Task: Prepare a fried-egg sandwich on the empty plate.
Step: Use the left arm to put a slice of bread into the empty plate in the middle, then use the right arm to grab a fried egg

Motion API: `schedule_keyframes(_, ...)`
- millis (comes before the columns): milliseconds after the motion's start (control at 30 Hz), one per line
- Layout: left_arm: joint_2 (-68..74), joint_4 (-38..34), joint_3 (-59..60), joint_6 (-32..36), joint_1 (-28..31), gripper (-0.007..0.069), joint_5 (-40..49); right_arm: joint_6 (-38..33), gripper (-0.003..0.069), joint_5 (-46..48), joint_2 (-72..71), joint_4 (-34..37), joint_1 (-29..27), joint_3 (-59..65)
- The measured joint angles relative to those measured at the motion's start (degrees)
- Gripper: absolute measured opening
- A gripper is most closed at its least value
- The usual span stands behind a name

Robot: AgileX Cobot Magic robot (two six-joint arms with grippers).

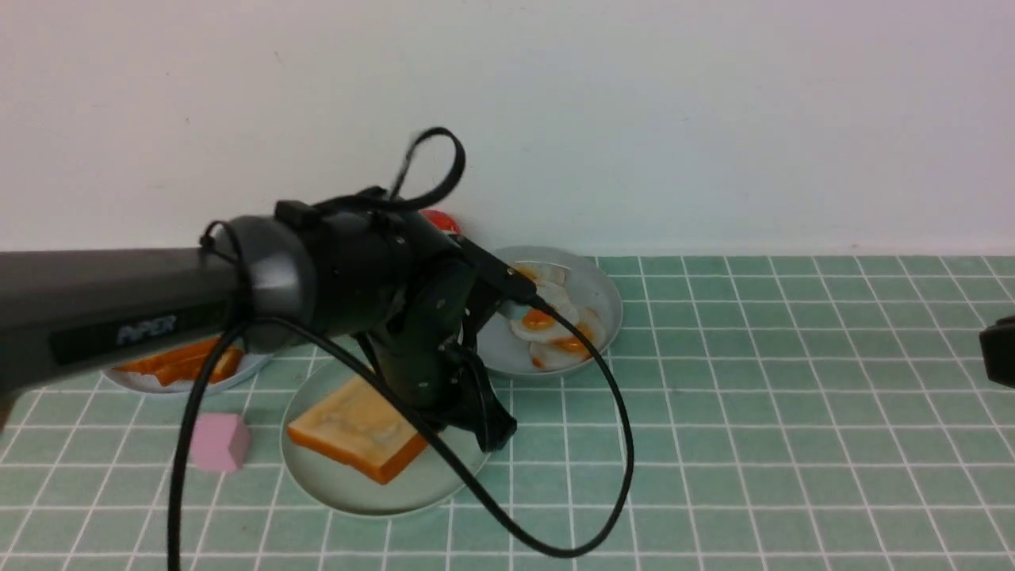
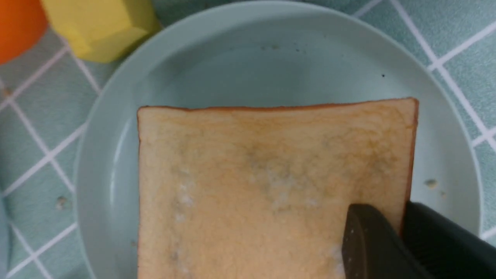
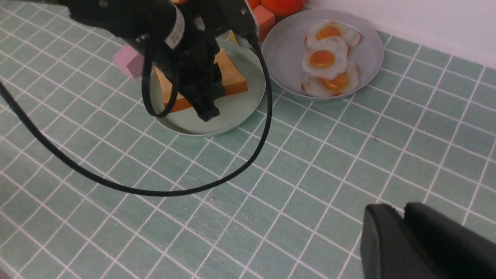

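Right jaws (image 3: 396, 209): off to the right of the plates, cracked by a narrow gap, nothing in them. Keep that arm parked; the left doesn't need it here.

Left jaws (image 2: 389, 213): nearly closed on one crust edge of the toast (image 1: 341, 432), one finger over the top face, the other outside the edge. The toast is over the green plate (image 1: 388, 503), inside the rim. Can't tell if it's fully seated, and no egg shows on it.

My read: this is the base slice being set down. Get it flat before letting go, or the free side drops and the slice skates. Nudge it toward the middle while still pinched if there's room, then open just enough to free the crust and back out along the finger line. Don't lift until both fingers are clear, else it tips. Mind the pink block (image 1: 220, 442) beside the plate and the yellow block (image 2: 102, 29) by the rim.

Farther out: spare toast (image 1: 186, 363) on the left plate (image 1: 151, 383), eggs (image 1: 551, 321) on the far plate (image 1: 609, 297). One egg next, then the top slice, so leave the base square and level
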Motion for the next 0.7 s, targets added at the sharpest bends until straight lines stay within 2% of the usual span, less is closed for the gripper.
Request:
schedule_keyframes(100,0.28,-0.21,0.00,0.00,0.00,0.0144,-0.49,0.00,0.0185,-0.49,0.00,-0.23,0.00,0.00)
schedule_keyframes(233,0.01,-0.50,0.00,-0.04,0.00,0.0300,-0.63,0.00,0.0307,-2.03,0.63,-0.31,0.00,0.00)
schedule_keyframes(267,0.00,-0.61,0.00,-0.04,0.00,0.0308,-0.63,0.00,0.0307,-2.15,0.70,-0.30,0.00,0.00)
schedule_keyframes(333,-1.85,-2.45,-0.22,-0.19,0.00,0.0397,0.15,0.00,0.0350,-3.24,2.52,0.65,0.00,0.00)
schedule_keyframes(400,-4.82,-4.51,-0.69,-0.25,0.00,0.0425,1.61,0.00,0.0357,-4.15,5.23,1.96,0.00,-0.01)
schedule_keyframes(467,-10.74,-7.33,-1.02,-0.25,0.00,0.0398,2.89,0.00,0.0351,-5.64,8.96,3.27,0.00,-0.19)
schedule_keyframes(533,-16.32,-8.22,-0.84,-0.29,0.00,0.0330,3.12,-0.28,0.0337,-6.55,12.75,3.96,0.00,-0.84)
schedule_keyframes(600,-23.38,-8.61,0.50,-0.82,0.00,0.0225,2.43,-1.14,0.0321,-7.47,18.15,4.77,0.00,-2.34)
schedule_keyframes(700,-36.31,-9.71,6.45,-1.90,0.00,0.0027,-0.54,-2.24,0.0307,-7.93,27.15,7.02,0.00,-6.66)
